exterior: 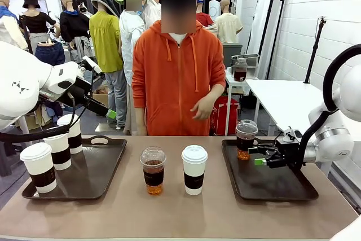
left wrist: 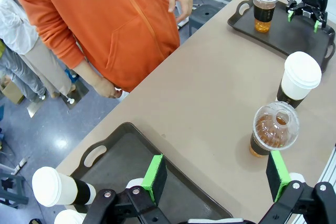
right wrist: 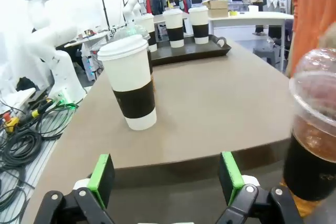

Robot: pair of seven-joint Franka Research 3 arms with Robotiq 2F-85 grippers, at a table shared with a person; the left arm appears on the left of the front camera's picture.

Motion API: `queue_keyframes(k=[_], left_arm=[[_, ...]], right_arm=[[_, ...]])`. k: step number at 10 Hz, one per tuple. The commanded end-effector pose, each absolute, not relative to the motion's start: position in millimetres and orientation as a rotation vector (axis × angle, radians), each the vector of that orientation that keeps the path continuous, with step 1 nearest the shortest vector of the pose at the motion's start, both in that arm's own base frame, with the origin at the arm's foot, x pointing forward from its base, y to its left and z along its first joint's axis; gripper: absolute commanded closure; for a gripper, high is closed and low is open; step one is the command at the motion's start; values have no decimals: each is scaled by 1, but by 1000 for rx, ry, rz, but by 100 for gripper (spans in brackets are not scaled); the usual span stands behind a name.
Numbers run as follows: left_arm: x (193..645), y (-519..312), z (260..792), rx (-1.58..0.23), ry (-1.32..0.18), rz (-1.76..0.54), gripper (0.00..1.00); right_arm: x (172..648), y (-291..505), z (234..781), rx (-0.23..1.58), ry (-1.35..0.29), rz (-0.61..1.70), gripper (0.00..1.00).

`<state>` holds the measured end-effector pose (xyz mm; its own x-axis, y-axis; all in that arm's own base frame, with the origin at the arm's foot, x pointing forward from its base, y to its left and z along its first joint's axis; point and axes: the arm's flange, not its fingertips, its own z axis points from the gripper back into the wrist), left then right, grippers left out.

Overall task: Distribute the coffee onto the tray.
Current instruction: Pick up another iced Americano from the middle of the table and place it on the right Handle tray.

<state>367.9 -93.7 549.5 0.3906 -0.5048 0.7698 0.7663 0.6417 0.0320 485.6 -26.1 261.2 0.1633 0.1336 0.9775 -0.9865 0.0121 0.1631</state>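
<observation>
Left arm is raised above the left tray (exterior: 107, 165), wrist canted down toward the right. The left end effector (left wrist: 215, 166) hangs high over that tray's right edge, fingers spread wide, grasping nothing. Three white paper cups (exterior: 58, 149) stand in a row along the left side of the left tray, running from near to far. On the bare tabletop (exterior: 186, 213) between the trays stand a clear dome-lidded cup (exterior: 153, 170) of brown liquid and, just to its right, a fourth white cup (exterior: 194, 169), close but apart. Right arm comes in low from the right, forearm near level. The right end effector (exterior: 258, 157) points left over the right tray (exterior: 282, 190), released and open. A second clear cup (exterior: 246, 138) stands at that tray's far-left corner, just beside the fingertips and outside the gap. Person in an orange hoodie stands at the far side, one hand (exterior: 203, 107) held at the waist.
</observation>
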Motion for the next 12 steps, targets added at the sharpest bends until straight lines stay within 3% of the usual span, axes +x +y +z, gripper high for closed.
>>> queue_keyframes(k=[1,12], left_arm=[[369,-92,547,-367,-836,-827,0],[369,-92,547,-367,-836,-827,0]], right_arm=[[470,-7,263,1127,-1024,1153,0],[451,23,260,1175,-1016,1204,0]])
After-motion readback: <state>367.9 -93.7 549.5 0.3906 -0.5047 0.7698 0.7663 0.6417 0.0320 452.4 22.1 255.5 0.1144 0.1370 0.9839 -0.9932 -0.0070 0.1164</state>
